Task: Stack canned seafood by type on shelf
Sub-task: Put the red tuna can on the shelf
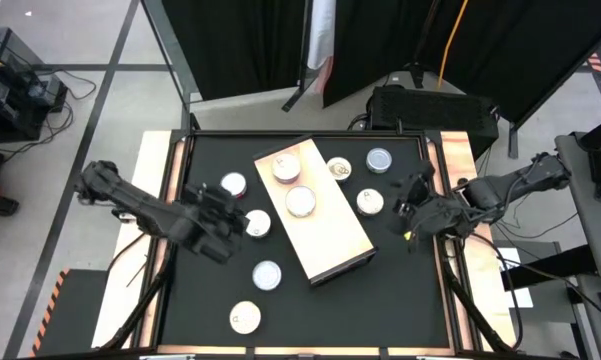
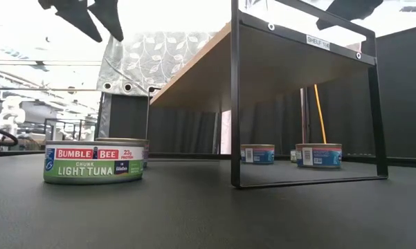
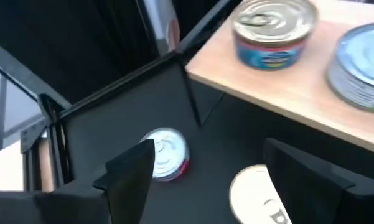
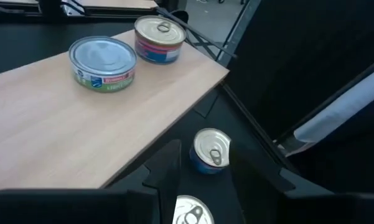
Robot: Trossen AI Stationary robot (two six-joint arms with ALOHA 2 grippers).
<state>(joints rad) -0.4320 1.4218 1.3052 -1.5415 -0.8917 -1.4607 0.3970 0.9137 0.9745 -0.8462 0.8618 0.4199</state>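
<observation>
The shelf [image 1: 325, 225] is a pale wood board on a black frame, lying slantwise mid-table. Two tins rest on it: a pink-labelled one [image 1: 286, 167] and a bluish-lidded one [image 1: 300, 201]. Several more tins sit on the black tabletop. My left gripper [image 1: 230, 213] hangs open above the table left of the shelf, over two tins [image 3: 165, 154] [image 3: 258, 199]. My right gripper [image 1: 408, 205] hangs open right of the shelf; a blue-sided tin [image 4: 210, 149] and another [image 4: 190, 213] lie beyond its fingers. Neither gripper holds anything.
Loose tins lie left of the shelf [image 1: 234, 185] [image 1: 257, 223], near it [image 1: 267, 273] [image 1: 245, 317], and to its right [image 1: 379, 160] [image 1: 370, 202]. In the low view a green Light Tuna tin [image 2: 93, 162] stands close; two tins [image 2: 257, 153] [image 2: 320, 155] show under the shelf.
</observation>
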